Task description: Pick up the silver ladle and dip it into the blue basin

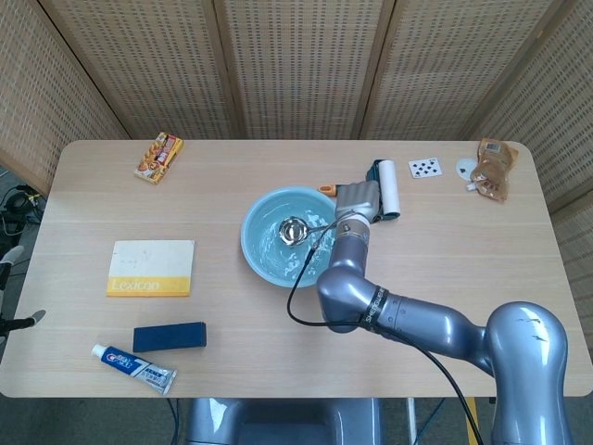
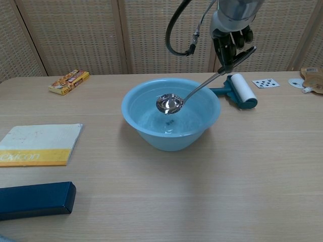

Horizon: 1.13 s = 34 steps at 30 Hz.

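The blue basin (image 1: pixel 252 248) stands mid-table with water in it; in the chest view the blue basin (image 2: pixel 135 119) shows ripples. My right hand (image 2: pixel 233 42) hangs above the basin's far right rim and grips the end of the silver ladle's handle. The ladle (image 2: pixel 169 104) slopes down to the left, its bowl lifted clear of the water at about rim height. From the head view, the ladle (image 1: pixel 294 229) sits over the basin's middle, and my right hand (image 1: pixel 358 201) is visible at the basin's right rim. My left hand appears only at the far left edge of the head view.
A teal lint roller (image 2: pixel 241 91) lies just behind the basin's right side. Playing cards (image 1: pixel 425 168) and a snack bag (image 1: pixel 493 169) lie far right. On the left are a yellow box (image 1: pixel 158 157), a Lexicon book (image 1: pixel 152 268), a dark blue box (image 1: pixel 169 336) and toothpaste (image 1: pixel 134 366).
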### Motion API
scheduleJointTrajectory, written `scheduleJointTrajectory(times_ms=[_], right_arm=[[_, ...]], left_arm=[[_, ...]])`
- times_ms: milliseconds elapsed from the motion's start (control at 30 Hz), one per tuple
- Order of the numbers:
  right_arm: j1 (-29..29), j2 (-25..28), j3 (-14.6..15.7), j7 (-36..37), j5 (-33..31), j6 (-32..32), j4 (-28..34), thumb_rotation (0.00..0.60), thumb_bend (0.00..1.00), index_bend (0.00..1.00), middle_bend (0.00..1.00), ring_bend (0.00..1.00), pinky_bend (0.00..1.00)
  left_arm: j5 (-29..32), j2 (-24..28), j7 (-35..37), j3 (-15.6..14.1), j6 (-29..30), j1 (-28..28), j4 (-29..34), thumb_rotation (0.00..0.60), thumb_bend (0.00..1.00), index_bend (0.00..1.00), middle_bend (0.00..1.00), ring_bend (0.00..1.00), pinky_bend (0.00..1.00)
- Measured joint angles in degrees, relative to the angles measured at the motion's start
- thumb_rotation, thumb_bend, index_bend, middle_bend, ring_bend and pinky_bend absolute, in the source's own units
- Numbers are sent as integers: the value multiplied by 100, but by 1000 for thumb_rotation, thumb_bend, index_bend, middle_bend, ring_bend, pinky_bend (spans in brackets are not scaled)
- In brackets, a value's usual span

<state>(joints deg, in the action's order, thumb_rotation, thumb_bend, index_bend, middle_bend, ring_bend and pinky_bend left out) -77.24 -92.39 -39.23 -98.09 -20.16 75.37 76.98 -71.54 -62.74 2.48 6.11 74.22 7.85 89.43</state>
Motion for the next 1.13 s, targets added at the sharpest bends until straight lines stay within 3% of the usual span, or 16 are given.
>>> scheduleJointTrajectory(times_ms=[867,1133], right_arm=[[-79,712,-592,-219,-911,444,448,600,901,816,986,984,1000],[-71,847,-656,-253,-1044,504,510,600,900,814,986,984,1000]], left_arm=[[15,-27,-51,-6,-2,6,-10,600,0,0,0,0,0],[37,-36,-64,1,-1,6,-21,600,0,0,0,0,0]])
